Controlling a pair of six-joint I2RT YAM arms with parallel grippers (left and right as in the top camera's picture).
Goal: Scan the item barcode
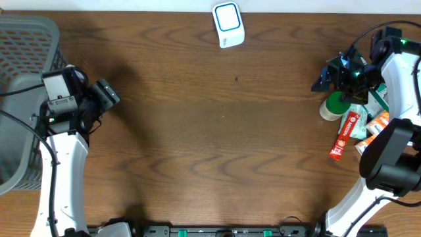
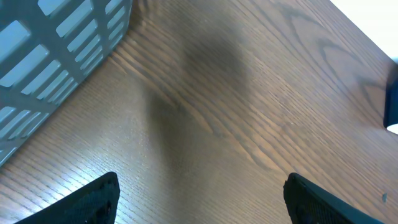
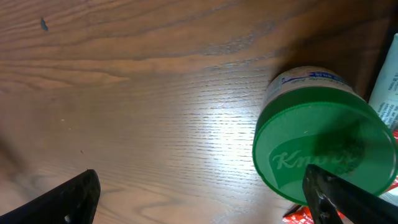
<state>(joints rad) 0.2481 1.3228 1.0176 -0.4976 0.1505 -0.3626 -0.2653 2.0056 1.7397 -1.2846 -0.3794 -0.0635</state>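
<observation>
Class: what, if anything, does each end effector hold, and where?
Nothing is held: left end effector open over table, right end effector open above the green-lidded jar.

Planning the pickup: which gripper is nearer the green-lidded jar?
Right. The right gripper hangs open just over the jar, one finger above it; the left gripper is far across the table, beside the basket.

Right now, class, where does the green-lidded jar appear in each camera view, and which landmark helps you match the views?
Overhead: green-lidded jar near the right edge, just above a red tube.
Left wrist: not in it.
Right wrist: jar at lower right, lid facing the camera.
Shared landmark: the dark speck, left of the jar overhead; the same speck sits upper left in the right wrist view.
</observation>
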